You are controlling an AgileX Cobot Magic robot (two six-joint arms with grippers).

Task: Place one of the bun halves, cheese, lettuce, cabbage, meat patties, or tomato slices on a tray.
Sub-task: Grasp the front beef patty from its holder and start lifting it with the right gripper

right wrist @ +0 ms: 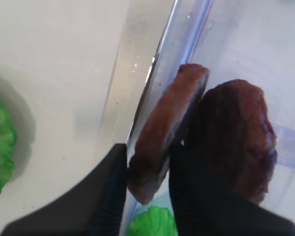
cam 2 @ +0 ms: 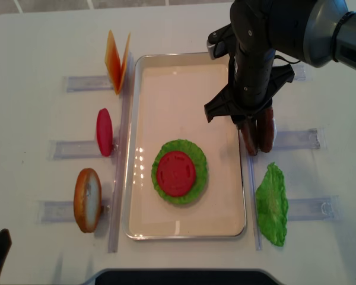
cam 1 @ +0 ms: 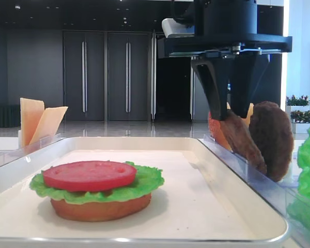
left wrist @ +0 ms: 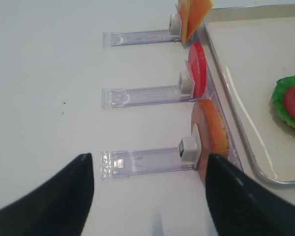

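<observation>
- Brown, grainy: two meat patties (cam 2: pixel 258 135) on edge in a clear rack (cam 1: pixel 258 181) outside the right rim of the tray (cam 2: pixel 222 89); neither on the tray yet.
- Right gripper (right wrist: pixel 145 189) down over the rack, fingers (right wrist: pixel 110 196) straddling the lighter, reddish-brown patty (right wrist: pixel 164 132), one finger on each flat face; darker patty (right wrist: pixel 241 132) just outside the far finger, leaning close to it.
- Jaws narrow, pads at or touching the patty faces in the right wrist view; firm clamp not confirmable, patty low in the rack and not lifted. Judged: grasp closing, pick not completed.
- Already on the tray, well away from the fingers on the tray side: stack of flat orange-brown bun half (cam 1: pixel 101 209), green ruffled lettuce (cam 1: pixel 144 183), red tomato slice (cam 1: pixel 89 175) on top.
- Left gripper (left wrist: pixel 150 196) well apart from the tray, fingers spread wide, nothing between them; beyond its fingertips three racks holding a domed bun half (left wrist: pixel 211 132), a spare tomato slice (left wrist: pixel 197 73), cheese (left wrist: pixel 194 12).
- Spare lettuce leaf (cam 2: pixel 272 205) on edge in its rack, nearer the camera than the right fingers.
- Remaining, as judged: secure the grip, lift the patty clear of the rack, carry it over the rim, set it on the tray (likely atop the stack), release.
- Risk: darker patty dragged along or tipped on lift.
</observation>
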